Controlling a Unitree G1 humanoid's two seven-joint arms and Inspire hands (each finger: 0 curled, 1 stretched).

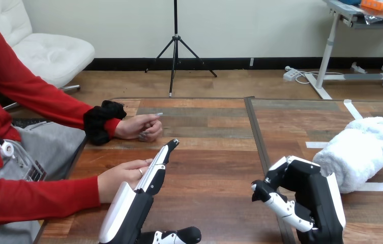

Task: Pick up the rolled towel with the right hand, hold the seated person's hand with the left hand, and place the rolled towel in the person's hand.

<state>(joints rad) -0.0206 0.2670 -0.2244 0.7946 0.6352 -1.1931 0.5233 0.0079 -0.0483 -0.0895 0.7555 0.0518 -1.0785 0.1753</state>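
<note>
rolled towel [359, 152] is lying on the worktop [209, 168] at the right, just beside the right hand [306, 195] — its fingers are curling inward, seemingly gripping nothing. left hand [138, 195] is stretching forward straight-fingered and open — resting against the person's nearer hand [120, 179].

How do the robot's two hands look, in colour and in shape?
The left hand is black and slim, with a long white shell along its back; its fingers are black with white segments. The right hand is a blocky black body with white shells on its upper edge and side.
</note>
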